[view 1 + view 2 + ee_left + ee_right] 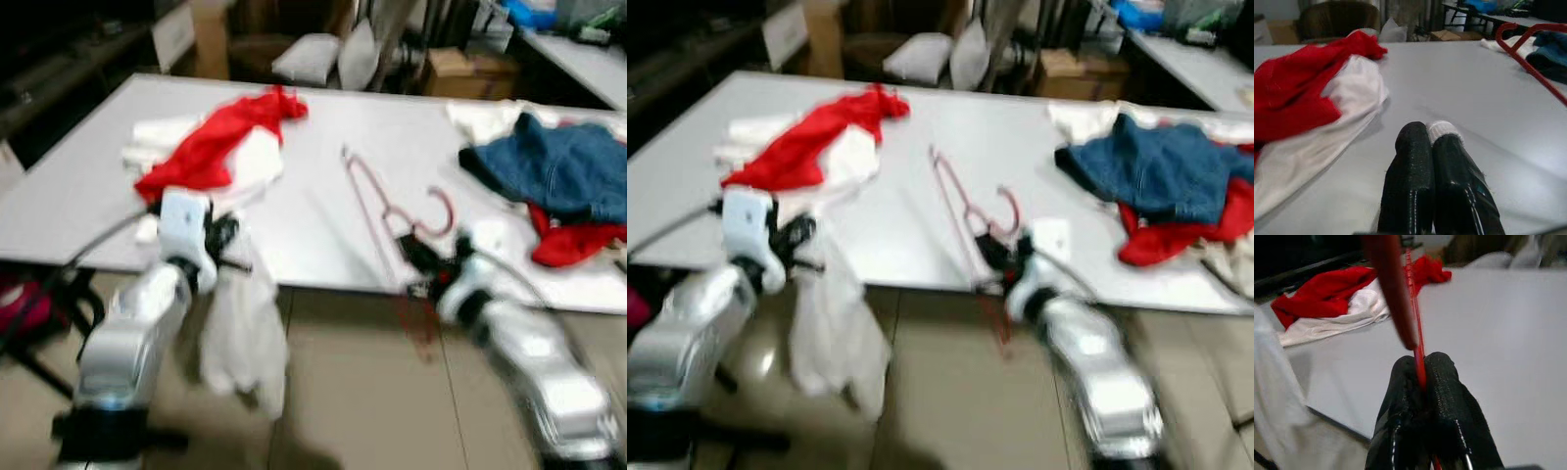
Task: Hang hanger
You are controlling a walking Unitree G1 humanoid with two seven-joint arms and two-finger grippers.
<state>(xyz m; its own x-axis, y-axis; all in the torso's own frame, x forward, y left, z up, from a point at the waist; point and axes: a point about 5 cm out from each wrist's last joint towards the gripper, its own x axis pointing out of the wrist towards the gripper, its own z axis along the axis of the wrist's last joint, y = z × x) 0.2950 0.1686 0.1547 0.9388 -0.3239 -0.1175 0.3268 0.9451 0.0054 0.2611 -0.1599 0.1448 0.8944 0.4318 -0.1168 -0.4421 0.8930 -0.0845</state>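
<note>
Right tool clenched on red hanger, left tool gripping white garment at table edge.

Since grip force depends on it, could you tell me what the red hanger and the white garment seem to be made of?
The red hanger, pinched in the right pincer, looks like thin wire with a smooth red coating, or possibly slim plastic: narrow, rigid rods. The white garment, hanging from the left pincer, seems thin soft fabric: it droops in limp folds.

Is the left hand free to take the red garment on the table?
Probably not: the left hand is shut on a white cloth hanging past the table edge, though the red garment lies unobstructed just beyond.
</note>
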